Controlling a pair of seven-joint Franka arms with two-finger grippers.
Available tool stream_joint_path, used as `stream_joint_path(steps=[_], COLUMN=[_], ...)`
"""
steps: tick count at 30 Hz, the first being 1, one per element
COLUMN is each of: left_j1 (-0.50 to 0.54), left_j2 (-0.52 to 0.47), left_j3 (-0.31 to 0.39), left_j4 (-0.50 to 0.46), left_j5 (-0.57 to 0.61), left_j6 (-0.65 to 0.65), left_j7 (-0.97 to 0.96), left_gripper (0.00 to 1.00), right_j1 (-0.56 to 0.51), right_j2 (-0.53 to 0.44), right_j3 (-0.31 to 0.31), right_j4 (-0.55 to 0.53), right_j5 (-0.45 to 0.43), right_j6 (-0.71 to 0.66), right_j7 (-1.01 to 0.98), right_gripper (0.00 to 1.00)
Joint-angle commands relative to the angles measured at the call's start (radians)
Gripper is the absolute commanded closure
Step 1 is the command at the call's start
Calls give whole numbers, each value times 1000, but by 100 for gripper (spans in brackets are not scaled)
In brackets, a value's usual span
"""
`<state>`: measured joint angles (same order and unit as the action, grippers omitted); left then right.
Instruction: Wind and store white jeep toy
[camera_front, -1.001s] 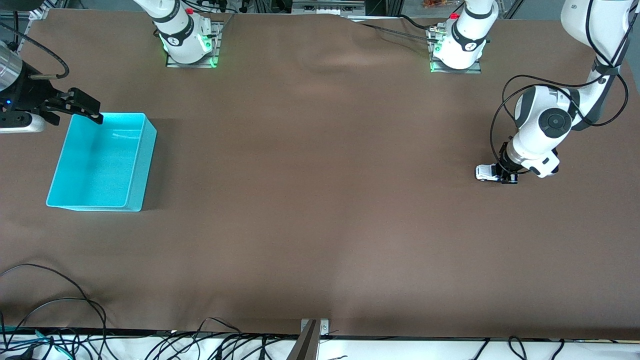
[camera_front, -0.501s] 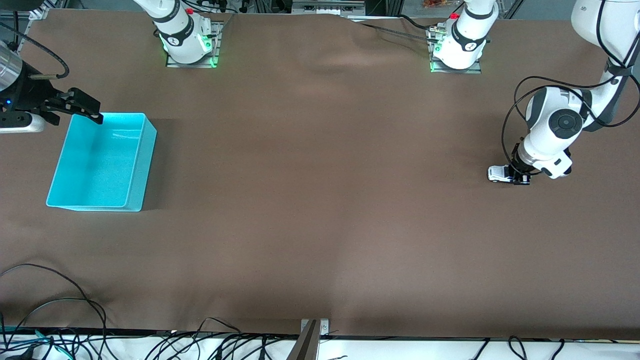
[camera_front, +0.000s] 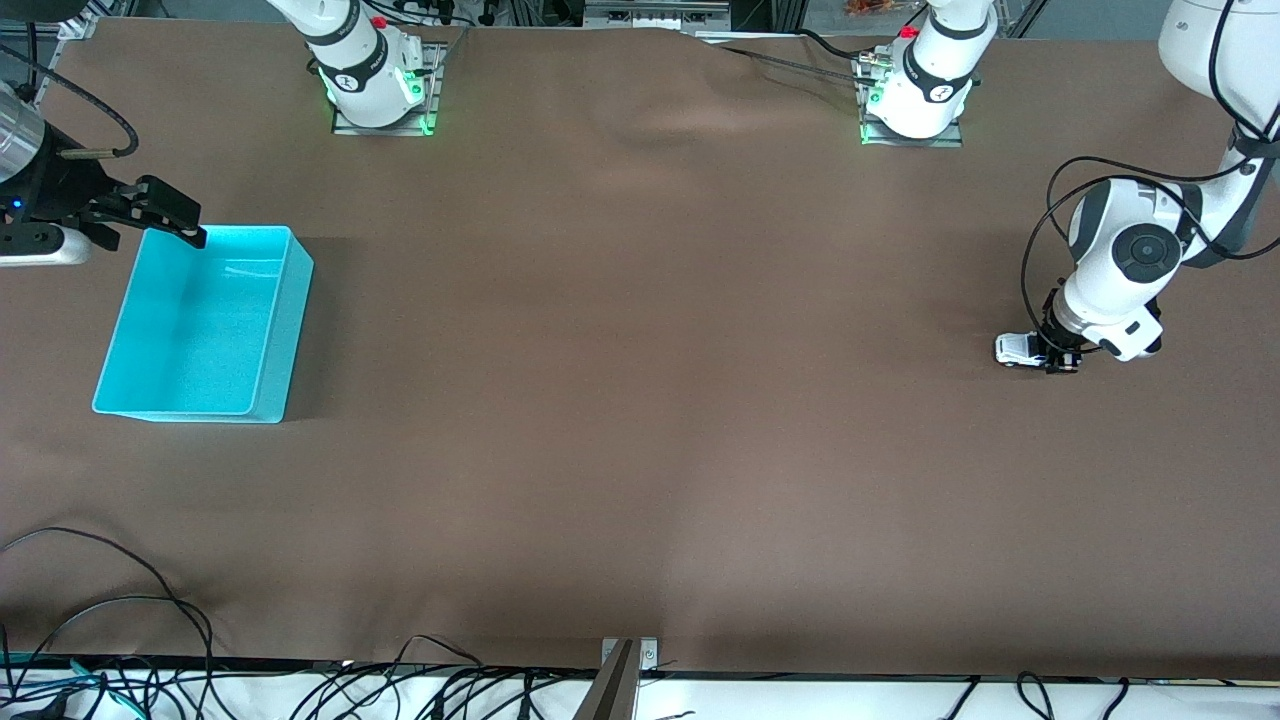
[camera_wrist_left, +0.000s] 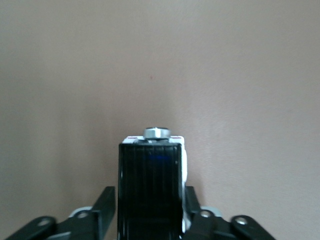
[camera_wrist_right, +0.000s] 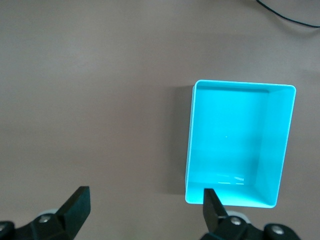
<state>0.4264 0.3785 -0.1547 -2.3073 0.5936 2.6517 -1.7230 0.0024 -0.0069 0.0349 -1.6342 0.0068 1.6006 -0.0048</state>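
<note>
Two grippers: our left gripper (camera_front: 1057, 362) brackets the tiny white jeep toy (camera_front: 1018, 350), grip unclear; our right gripper (camera_front: 150, 215) waits wide open above the turquoise plastic bin's (camera_front: 270, 330) twelve-o'clock rim.

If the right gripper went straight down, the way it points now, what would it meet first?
Probably the brown table cover. The right gripper, fingers open, hangs beside the turquoise plastic bin, whose end wall is close to one fingertip, so depth is uncertain.

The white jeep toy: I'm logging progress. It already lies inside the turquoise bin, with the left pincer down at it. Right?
No. In the front view the white jeep toy stands on the table at the left arm's end, with the left pincer down at it; the turquoise bin holds nothing.
</note>
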Motion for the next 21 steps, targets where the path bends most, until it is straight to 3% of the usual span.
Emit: stream_joint_path(steps=[1,13,21], left_j1=[23,57,55], left_j2=[60,-18,-89], left_j3=[-3,-9,-51], left_j4=[55,104,147], left_j5=[43,31,9], left_j6=[14,-39,-169], left_j7=[2,2,100], left_gripper=[0,0,0], right_j1=[-1,-1,-1], right_j2=[-2,-2,-2], right_j3=[5,6,6], right_j4=[17,17,17], right_j5=[-10,-10,-10], right_j6=[-17,-16,-16], right_j7=[8,6,6], right_gripper=[0,0,0])
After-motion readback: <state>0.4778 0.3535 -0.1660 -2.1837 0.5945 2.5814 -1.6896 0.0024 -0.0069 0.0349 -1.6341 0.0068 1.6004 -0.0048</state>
